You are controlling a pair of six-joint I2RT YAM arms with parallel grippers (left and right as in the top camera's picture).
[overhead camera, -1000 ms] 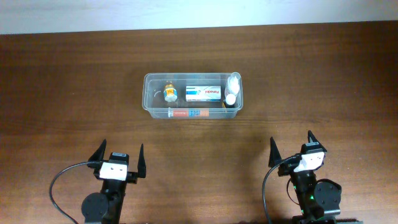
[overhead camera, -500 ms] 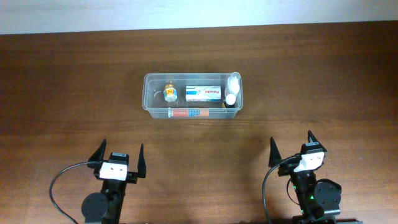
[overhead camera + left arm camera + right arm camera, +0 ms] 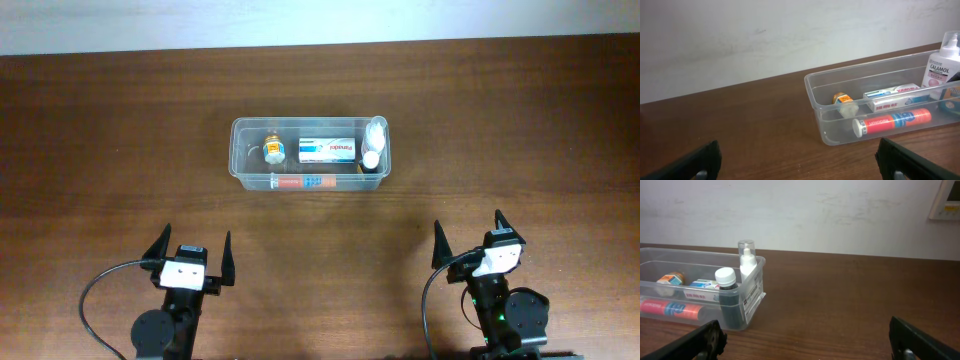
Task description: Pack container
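**Both grippers spread and empty; tub ahead, between them**

- Left gripper point(image 3: 197, 233): fingers point(image 3: 704, 161) spread wide. Nothing between them, only bare table point(image 3: 100, 150) in the gap.
- Right gripper point(image 3: 468, 220): same posture. Fingers point(image 3: 702, 341) are wide apart and hold nothing.
- A black cable point(image 3: 92, 290) loops out beside the left arm, behind its fingers.
- Container point(image 3: 310, 121): stands on the table well ahead of both grippers and touches neither. It is ahead and to the right of the left fingers, and ahead and to the left of the right fingers. Its long side faces the grippers.

Contents, working away from the fingers:
- Red tube point(image 3: 305, 182): lies flat along the wall nearest the grippers. Its white cap points toward the left gripper's side.
- White box point(image 3: 328, 151): lies flat behind the tube, about mid-tub, with blue print on top.
- Small bottle point(image 3: 273, 149): orange label, beside the box toward the left gripper's end. It lies on its side.
- Dark bottle point(image 3: 371, 160): white cap, upright at the right gripper's end.
- White lotion bottle point(image 3: 376, 133): clear cap, upright, just beyond the dark bottle in the far corner.

A pale wall point(image 3: 840, 215) rises past the far table edge.
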